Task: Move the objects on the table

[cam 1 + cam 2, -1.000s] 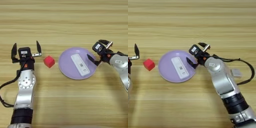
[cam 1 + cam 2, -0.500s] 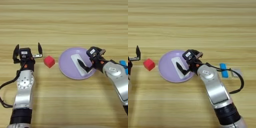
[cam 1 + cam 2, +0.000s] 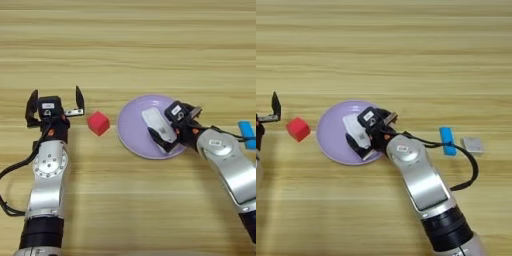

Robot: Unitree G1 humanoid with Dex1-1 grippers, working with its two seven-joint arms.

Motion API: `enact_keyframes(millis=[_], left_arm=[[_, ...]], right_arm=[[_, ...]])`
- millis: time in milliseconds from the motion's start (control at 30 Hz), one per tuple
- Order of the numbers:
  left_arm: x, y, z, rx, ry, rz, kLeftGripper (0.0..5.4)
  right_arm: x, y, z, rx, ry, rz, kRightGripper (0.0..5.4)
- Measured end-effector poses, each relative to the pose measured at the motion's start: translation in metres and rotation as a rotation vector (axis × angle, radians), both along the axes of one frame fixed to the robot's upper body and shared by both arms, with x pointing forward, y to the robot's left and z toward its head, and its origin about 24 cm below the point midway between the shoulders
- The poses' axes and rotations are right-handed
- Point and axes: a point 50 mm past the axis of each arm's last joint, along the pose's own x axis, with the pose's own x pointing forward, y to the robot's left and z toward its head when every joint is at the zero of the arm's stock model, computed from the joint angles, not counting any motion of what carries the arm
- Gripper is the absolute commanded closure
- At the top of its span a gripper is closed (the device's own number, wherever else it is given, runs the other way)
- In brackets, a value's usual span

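1. Fingers of the right gripper (image 3: pixel 169 131) are spread over the lilac plate (image 3: pixel 131 134); one black finger (image 3: pixel 159 145) lies at the near end of the white oblong device (image 3: pixel 156 122), the other sits up by the gripper's body. The device lies between them, and whether they press on it cannot be told.
2. White oblong device: flat on the plate, right of the plate's centre, its long axis running from upper left to lower right.
3. Left gripper (image 3: pixel 55 101): parked at the left of the table (image 3: pixel 125 45), both fingers raised and wide apart, holding nothing.
4. Small red cube (image 3: pixel 98 123): on the wood between the left gripper and the plate, just beside the left gripper's inner finger (image 3: pixel 79 97), apart from the plate's rim.
5. Left eye view only: the whole left gripper with its silver forearm; the right eye view cuts it to a single finger (image 3: pixel 276 105) at the picture's edge.
6. Right eye view only: the silver-grey square block (image 3: pixel 473 144), lying on the wood well to the right of the plate, and the full blue oblong piece (image 3: pixel 446 140) just left of it. The left eye view shows that blue piece at its right edge and no block.
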Motion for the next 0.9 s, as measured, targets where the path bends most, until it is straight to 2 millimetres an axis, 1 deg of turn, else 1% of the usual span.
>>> enact_keyframes(millis=[433, 900], left_arm=[[0.0, -0.003, 0.0, -0.004, -0.001, 0.001, 0.02], [-0.002, -0.003, -0.001, -0.005, 0.008, 0.006, 0.02]], right_arm=[[-0.001, 0.001, -0.017, 0.009, 0.113, -0.007, 0.0], [0.0, 0.002, -0.025, 0.032, 0.176, -0.013, 0.0]])
